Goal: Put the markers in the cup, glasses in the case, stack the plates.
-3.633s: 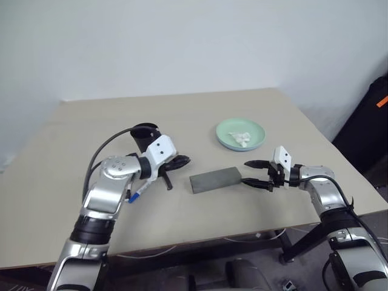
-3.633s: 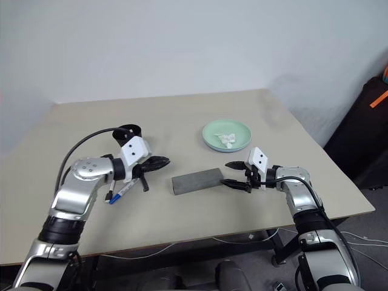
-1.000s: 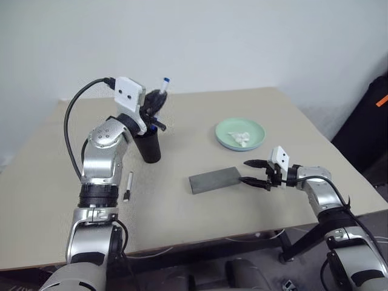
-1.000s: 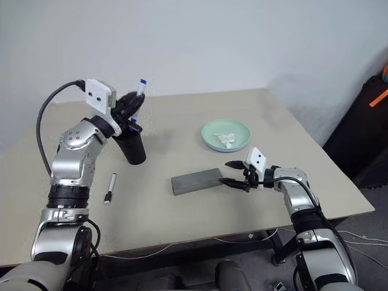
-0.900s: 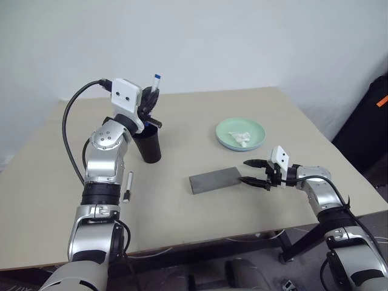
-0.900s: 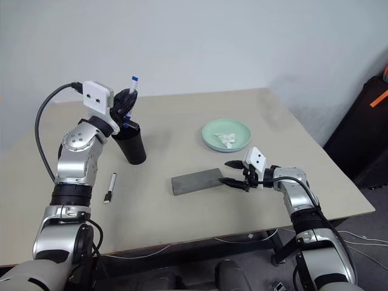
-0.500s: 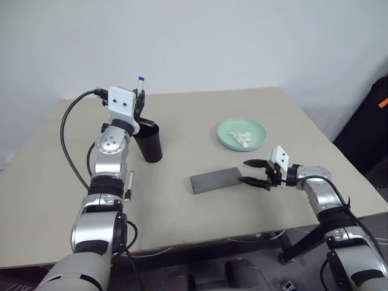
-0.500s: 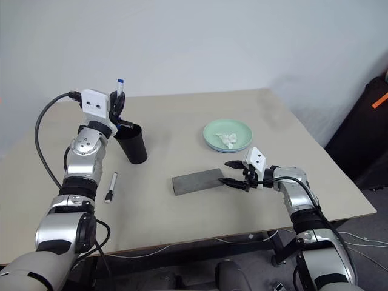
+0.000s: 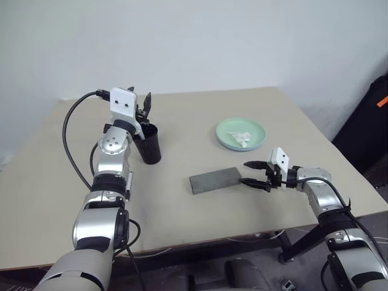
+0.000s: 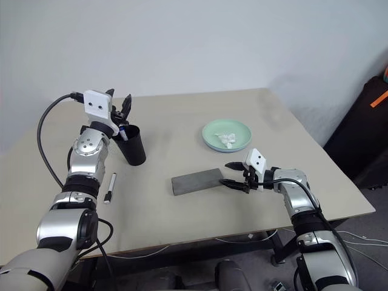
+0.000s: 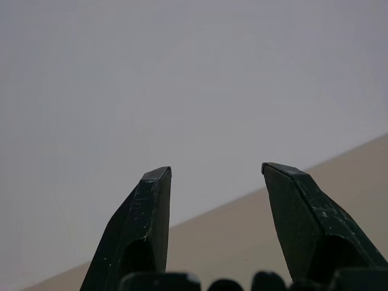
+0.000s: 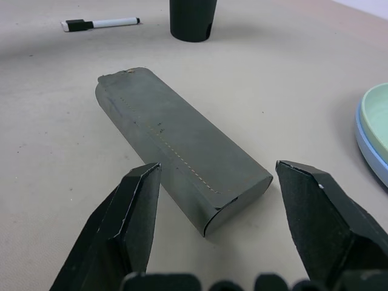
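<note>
Beige table | right wrist: case | head: cup

Tabletop and surroundings

A beige tabletop stands before a plain white wall. A crumpled white tissue lies toward its far right. A black object with an orange mark stands beyond the right edge; cables trail on the floor.
</note>
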Controlling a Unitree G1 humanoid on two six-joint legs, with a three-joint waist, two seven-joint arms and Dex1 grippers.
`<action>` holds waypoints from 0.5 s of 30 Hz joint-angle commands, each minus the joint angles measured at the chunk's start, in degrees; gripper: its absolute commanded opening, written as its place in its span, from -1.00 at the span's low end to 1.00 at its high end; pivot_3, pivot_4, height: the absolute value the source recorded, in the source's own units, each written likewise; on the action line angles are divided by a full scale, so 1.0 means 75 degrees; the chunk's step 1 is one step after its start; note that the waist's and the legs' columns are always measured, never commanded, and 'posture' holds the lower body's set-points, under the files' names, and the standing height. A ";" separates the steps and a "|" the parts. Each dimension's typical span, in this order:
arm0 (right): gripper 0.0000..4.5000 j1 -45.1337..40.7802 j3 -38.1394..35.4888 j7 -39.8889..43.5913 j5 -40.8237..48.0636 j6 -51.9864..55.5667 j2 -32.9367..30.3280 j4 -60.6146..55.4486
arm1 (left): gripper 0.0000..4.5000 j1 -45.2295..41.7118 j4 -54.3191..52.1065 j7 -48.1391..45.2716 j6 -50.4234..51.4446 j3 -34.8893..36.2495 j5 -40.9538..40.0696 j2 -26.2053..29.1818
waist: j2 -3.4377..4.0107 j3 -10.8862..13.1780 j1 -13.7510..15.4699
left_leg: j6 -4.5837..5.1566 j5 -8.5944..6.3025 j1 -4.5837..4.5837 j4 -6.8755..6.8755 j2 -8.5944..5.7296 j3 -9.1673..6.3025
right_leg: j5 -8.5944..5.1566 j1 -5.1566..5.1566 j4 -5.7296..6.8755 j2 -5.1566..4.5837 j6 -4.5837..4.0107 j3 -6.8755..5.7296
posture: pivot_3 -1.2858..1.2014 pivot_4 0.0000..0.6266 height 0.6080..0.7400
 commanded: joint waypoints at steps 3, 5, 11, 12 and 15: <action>0.46 -0.0232 -0.0085 -0.0033 0.0048 -0.0071 -0.0025 -0.0208 | 0.10 -0.0136 -0.0988 0.0036 0.0833 0.0147 -0.0134 0.0190 | -0.0001 0.0000 0.0000 | 0.0000 0.0000 -0.0002 0.0000 0.0000 -0.0001 | 0.0000 -0.0001 -0.0001 0.0000 0.0000 -0.0001 | 0.03 -1.00 1.00; 0.46 -0.0221 -0.0084 -0.0028 0.0051 -0.0076 -0.0028 -0.0216 | 0.10 -0.0010 -0.1517 0.0271 0.1659 0.0183 -0.0035 0.0334 | -0.0001 0.0000 -0.0008 | 0.0000 0.0000 -0.0002 -0.0001 0.0000 -0.0001 | 0.0000 -0.0001 -0.0001 0.0000 0.0001 -0.0001 | 0.03 -1.00 1.00; 0.46 -0.0174 -0.0105 0.0008 0.0062 -0.0114 -0.0072 -0.0165 | 0.10 0.0979 -0.4586 0.0859 0.5482 0.0591 -0.0311 0.0643 | 0.0000 0.0000 -0.0029 | -0.0002 -0.0002 0.0006 -0.0009 0.0011 -0.0013 | 0.0001 -0.0008 0.0009 0.0001 0.0002 0.0000 | 0.03 -1.00 1.00; 0.46 -0.0161 -0.0095 0.0024 0.0059 -0.0118 -0.0073 -0.0157 | 0.10 0.1213 -0.4986 0.0923 0.6053 0.0557 -0.0166 0.0752 | 0.0000 0.0000 -0.0029 | -0.0002 -0.0002 0.0006 -0.0010 0.0018 -0.0014 | 0.0001 -0.0008 0.0010 0.0001 0.0002 0.0000 | 0.03 -1.00 1.00; 0.46 -0.0180 -0.0076 0.0052 0.0044 -0.0150 -0.0060 -0.0073 | 0.10 0.1741 -0.5825 0.1207 0.7433 0.0662 -0.0031 0.0896 | 0.0000 0.0000 -0.0027 | -0.0006 -0.0004 0.0009 -0.0010 0.0018 -0.0016 | 0.0000 -0.0008 0.0012 0.0001 0.0002 0.0002 | 0.03 -1.00 1.00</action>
